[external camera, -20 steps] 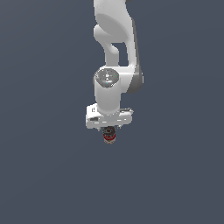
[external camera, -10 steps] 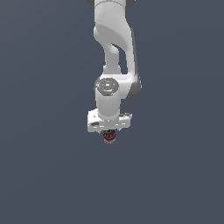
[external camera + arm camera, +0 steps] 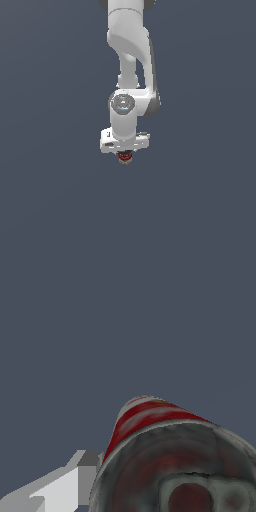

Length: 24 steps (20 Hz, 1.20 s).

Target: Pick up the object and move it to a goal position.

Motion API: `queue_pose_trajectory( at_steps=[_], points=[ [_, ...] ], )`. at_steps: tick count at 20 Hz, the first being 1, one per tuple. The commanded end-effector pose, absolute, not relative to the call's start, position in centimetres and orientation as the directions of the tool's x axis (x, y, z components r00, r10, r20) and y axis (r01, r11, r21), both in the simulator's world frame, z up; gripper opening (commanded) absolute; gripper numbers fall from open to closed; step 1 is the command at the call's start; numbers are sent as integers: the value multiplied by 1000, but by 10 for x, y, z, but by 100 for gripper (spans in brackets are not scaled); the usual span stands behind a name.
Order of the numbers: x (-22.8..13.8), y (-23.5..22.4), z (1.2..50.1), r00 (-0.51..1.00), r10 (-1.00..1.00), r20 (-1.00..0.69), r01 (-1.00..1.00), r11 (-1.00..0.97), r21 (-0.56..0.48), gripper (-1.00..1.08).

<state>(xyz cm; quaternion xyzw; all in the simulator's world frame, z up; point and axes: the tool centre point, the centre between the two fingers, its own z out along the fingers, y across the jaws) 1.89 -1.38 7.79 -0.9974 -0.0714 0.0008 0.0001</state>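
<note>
All around us is a flat, featureless slate-grey backdrop. Our glossy white arm (image 3: 131, 75) hangs down from above, and our end effector (image 3: 125, 153) is clamped on the soup can (image 3: 165, 456), a small cylinder with a red-and-white label and a dull, ringed metal end facing the wrist view. One white finger (image 3: 70, 488) sits against its side.

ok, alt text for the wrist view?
A red-and-white soup can fills the near part of the frame, its dark metal end facing the camera. One white gripper finger sits beside it against a plain grey-blue background.
</note>
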Motion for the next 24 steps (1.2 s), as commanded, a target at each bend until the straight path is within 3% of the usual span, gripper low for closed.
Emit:
queue_pose_trajectory(
  at_steps=[1, 13, 24],
  points=[
    [20, -14, 77, 990, 142, 0, 142, -990, 0, -100],
    [16, -12, 86, 990, 143, -1, 143, -990, 0, -100],
    [-9, 2, 142, 990, 143, -1, 143, -990, 0, -100]
  ],
)
